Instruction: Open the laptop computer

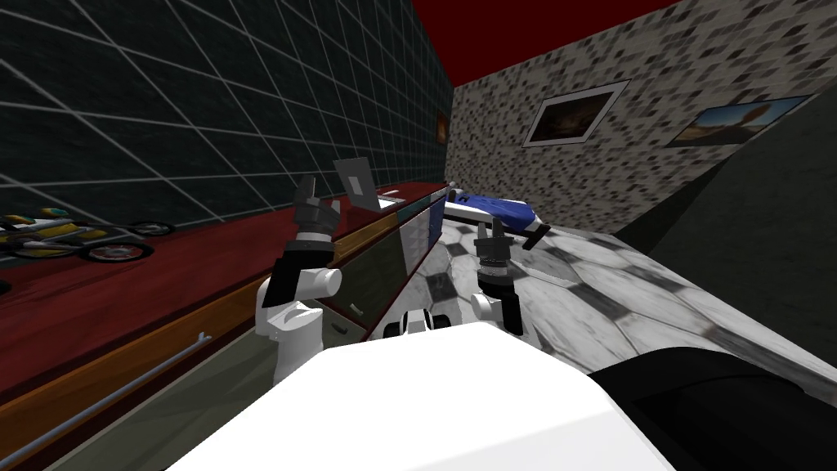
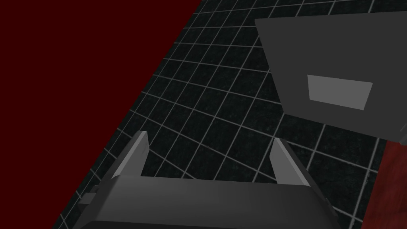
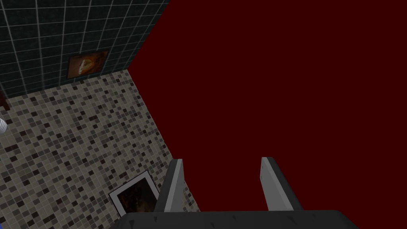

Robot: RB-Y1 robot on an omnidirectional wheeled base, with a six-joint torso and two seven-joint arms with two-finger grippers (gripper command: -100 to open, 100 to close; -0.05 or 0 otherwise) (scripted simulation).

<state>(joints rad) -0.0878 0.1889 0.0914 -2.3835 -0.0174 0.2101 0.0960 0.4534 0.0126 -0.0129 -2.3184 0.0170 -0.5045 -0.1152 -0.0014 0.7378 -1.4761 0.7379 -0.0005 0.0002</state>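
Your left hand: raised above red table, fingers spread, gripping nothing. Laptop: near, beyond fingertips, not touching, toward table's far end, lid already up. Left wrist view gives you lid's grey back with paler rectangle, cut off at picture edge, base hidden. Head view gives you base lying flat on table top, with screen side turned away from you, unreadable. Your right hand: raised off table's front edge, fingers spread, empty.
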